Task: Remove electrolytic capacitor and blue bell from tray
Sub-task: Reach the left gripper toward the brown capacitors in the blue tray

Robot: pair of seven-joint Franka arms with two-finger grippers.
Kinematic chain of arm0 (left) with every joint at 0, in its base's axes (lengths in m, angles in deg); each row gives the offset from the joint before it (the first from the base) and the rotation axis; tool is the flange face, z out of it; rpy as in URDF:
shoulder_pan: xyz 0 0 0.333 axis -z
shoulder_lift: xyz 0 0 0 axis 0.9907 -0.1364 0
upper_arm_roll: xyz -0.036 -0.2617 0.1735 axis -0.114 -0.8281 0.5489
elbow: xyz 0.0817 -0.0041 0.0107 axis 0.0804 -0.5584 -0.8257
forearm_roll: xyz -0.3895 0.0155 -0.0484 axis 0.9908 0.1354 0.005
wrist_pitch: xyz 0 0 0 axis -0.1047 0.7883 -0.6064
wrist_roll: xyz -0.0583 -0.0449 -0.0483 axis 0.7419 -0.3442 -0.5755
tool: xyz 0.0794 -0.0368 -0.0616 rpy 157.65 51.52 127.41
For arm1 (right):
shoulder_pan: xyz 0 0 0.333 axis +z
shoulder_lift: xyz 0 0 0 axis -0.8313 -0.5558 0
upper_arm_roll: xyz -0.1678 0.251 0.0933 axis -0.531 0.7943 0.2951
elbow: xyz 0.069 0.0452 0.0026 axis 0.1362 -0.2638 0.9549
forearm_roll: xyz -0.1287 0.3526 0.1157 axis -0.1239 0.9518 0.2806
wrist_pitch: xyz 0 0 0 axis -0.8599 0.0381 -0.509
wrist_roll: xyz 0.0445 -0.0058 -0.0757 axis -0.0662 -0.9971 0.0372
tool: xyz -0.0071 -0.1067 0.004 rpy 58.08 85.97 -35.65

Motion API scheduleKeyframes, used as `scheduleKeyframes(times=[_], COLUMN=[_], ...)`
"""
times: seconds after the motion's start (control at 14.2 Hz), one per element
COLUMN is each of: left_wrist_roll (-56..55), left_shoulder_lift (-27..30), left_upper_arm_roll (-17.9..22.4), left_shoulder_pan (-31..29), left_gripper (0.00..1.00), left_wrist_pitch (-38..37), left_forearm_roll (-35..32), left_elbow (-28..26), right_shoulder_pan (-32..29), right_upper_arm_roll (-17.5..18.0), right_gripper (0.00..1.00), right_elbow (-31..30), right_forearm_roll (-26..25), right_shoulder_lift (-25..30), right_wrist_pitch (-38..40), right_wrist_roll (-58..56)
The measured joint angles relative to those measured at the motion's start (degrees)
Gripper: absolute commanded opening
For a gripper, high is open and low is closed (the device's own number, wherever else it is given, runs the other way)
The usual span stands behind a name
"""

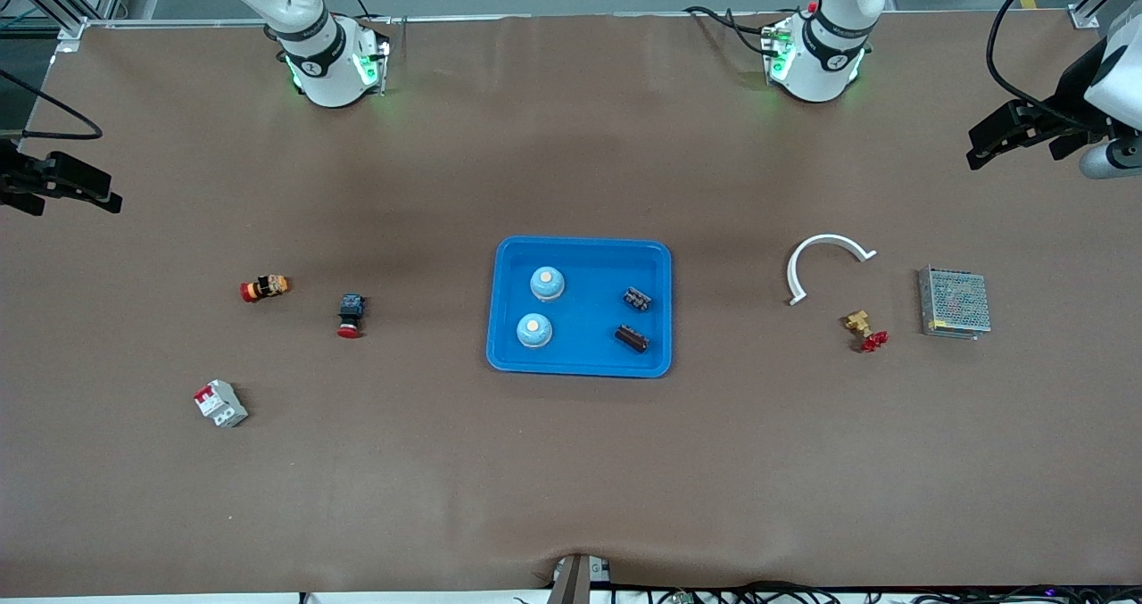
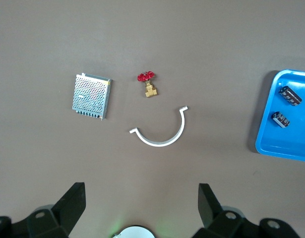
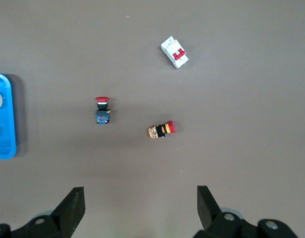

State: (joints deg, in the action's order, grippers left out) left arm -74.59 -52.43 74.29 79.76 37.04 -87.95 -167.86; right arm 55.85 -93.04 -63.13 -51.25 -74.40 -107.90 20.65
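A blue tray (image 1: 580, 244) lies in the middle of the table. In it sit two pale blue bells (image 1: 548, 283) (image 1: 534, 330) toward the right arm's end, and two black capacitors (image 1: 637, 299) (image 1: 632, 338) toward the left arm's end. The left wrist view shows the capacitors (image 2: 290, 95) (image 2: 280, 119) in the tray (image 2: 264, 144). My left gripper (image 1: 977, 147) (image 2: 141, 193) hangs open and empty over the left arm's end of the table. My right gripper (image 1: 111, 192) (image 3: 140, 194) hangs open and empty over the right arm's end, with the tray's edge (image 3: 6, 151) in its view.
Toward the left arm's end lie a white curved clip (image 1: 825, 260), a brass valve with a red handle (image 1: 864, 329) and a metal mesh box (image 1: 955, 302). Toward the right arm's end lie an orange-red button (image 1: 265, 288), a black red-capped switch (image 1: 351, 315) and a white breaker (image 1: 220, 403).
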Motion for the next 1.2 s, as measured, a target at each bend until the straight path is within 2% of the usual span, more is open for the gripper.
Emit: scheduleKeyframes(times=[0.56, 0.92, 1.2], left_wrist_roll=[-2.11, -18.73, -32.76], left_shoulder_lift=[-1.91, -10.26, -15.11], left_upper_arm_roll=[-0.61, -7.75, -14.33], left_shoulder_pan=[0.17, 1.03, 1.34], left_gripper=[1.00, 1.00, 1.00], left_wrist_pitch=[1.93, 11.12, 24.32], left_forearm_roll=[1.01, 3.36, 3.35], left_elbow=[-0.17, -2.14, -8.35], right_shoulder_pan=[-0.23, 0.50, 2.92], right_upper_arm_roll=[1.32, 2.05, 2.35], right_gripper=[1.00, 1.00, 1.00], right_elbow=[-0.07, -0.27, -0.50], right_forearm_roll=[-0.92, -0.93, -0.93], right_shoulder_lift=[0.29, 0.29, 0.29], right_wrist_pitch=[-0.07, -0.03, -0.05], right_wrist_roll=[0.00, -0.02, 0.01])
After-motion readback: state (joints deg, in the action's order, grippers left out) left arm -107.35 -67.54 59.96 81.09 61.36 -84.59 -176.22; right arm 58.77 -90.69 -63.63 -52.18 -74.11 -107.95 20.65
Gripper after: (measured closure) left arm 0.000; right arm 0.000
